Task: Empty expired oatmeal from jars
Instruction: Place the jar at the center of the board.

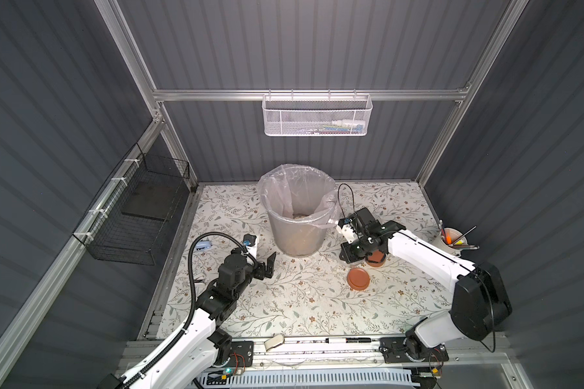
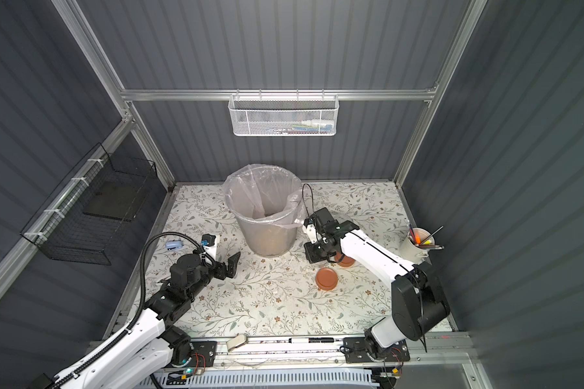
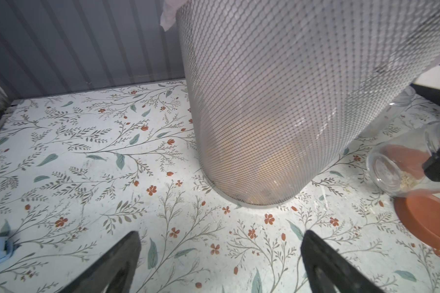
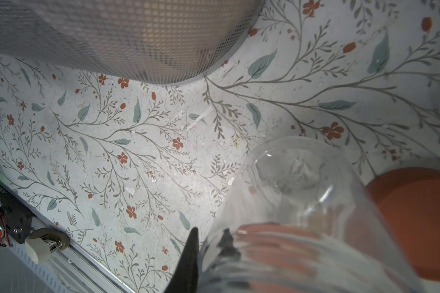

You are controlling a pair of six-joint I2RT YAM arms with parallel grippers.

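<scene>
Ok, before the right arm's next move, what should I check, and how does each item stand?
1. Right gripper grip: ok, shut on the jar.
2. Jar emptied: not ok, a few oatmeal flakes are inside.
3. Jar above the bin: not ok, it is tilted low beside it.
4. Lid off: ok, one lies on the table.
5. Left gripper out of the way: ok, open, empty.
6. Second jar contents: cannot tell.
</scene>
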